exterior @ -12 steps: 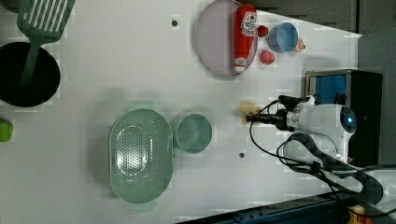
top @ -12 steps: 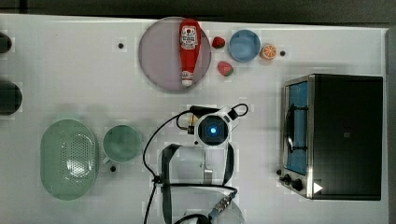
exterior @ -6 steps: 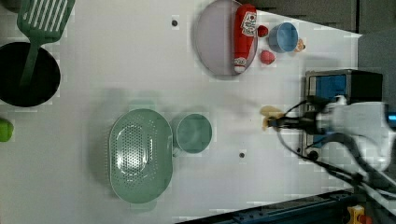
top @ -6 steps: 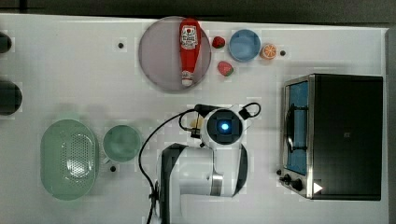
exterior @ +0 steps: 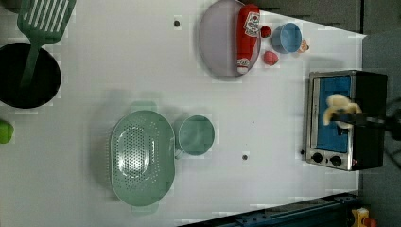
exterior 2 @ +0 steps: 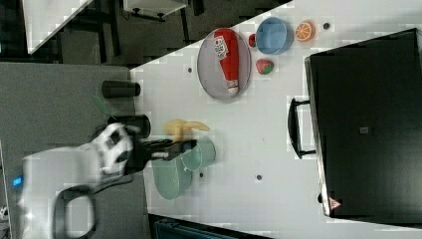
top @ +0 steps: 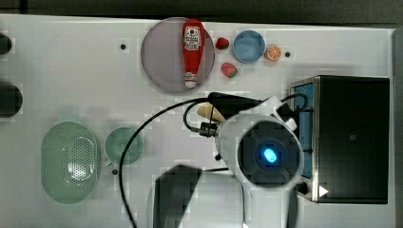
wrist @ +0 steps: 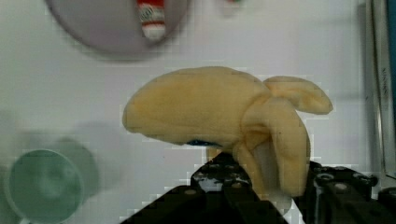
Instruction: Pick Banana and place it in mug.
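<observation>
The gripper [wrist: 261,179] pinches the banana [wrist: 219,109] and holds it in the air above the white table [top: 71,76], well apart from the mug [top: 123,145].

Banana [top: 209,112]: in the top view mostly covered by the arm's white wrist housing [top: 263,152], pale tip alone exposed; in the left view blurred against the toaster oven [exterior: 347,120]. Mug [exterior 2: 203,153]: in the right view partly behind the gripper [exterior 2: 171,146]; in the wrist view cut by the picture's edge. Green perforated basket [exterior 2: 171,180]: in the right view overlapped by mug and arm. Black pan [exterior: 26,75]: in the left view cut at the picture's edge; contents not discernible. Ketchup bottle [wrist: 152,16]: cap end alone within the wrist view.
</observation>
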Action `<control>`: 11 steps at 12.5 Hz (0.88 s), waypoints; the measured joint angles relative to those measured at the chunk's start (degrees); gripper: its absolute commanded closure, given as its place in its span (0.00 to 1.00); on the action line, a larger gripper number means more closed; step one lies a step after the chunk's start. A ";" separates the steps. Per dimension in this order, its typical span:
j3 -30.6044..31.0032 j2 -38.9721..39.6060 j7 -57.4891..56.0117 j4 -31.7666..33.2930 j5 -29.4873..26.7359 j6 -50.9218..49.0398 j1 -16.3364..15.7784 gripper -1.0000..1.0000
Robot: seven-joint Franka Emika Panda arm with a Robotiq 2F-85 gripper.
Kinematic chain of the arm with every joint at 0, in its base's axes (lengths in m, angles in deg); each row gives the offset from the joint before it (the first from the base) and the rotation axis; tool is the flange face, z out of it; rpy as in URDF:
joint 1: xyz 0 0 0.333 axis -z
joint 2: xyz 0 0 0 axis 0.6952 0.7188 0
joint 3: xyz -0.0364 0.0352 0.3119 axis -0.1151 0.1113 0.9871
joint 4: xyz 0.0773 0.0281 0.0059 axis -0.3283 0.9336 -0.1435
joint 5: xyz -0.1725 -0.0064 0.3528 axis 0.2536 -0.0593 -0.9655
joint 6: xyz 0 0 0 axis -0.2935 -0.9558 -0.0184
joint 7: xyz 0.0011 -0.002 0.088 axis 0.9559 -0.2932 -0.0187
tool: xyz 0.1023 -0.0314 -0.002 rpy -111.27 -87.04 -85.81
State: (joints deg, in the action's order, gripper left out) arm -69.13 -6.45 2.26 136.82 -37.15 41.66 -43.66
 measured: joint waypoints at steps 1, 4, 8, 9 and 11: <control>0.77 -1.52 0.00 -2.35 0.75 -4.52 0.67 0.69; 3.46 -1.66 1.96 -8.62 2.08 -13.84 0.50 0.69; 10.76 0.21 12.46 -9.51 -2.56 -16.83 -0.70 0.69; 13.43 1.66 15.99 -9.74 -4.12 -16.67 -1.36 0.69; 19.36 5.05 23.77 -9.96 -5.03 -14.07 -2.60 0.69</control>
State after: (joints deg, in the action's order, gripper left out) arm -49.76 -1.40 26.03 126.86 -42.17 27.59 -46.26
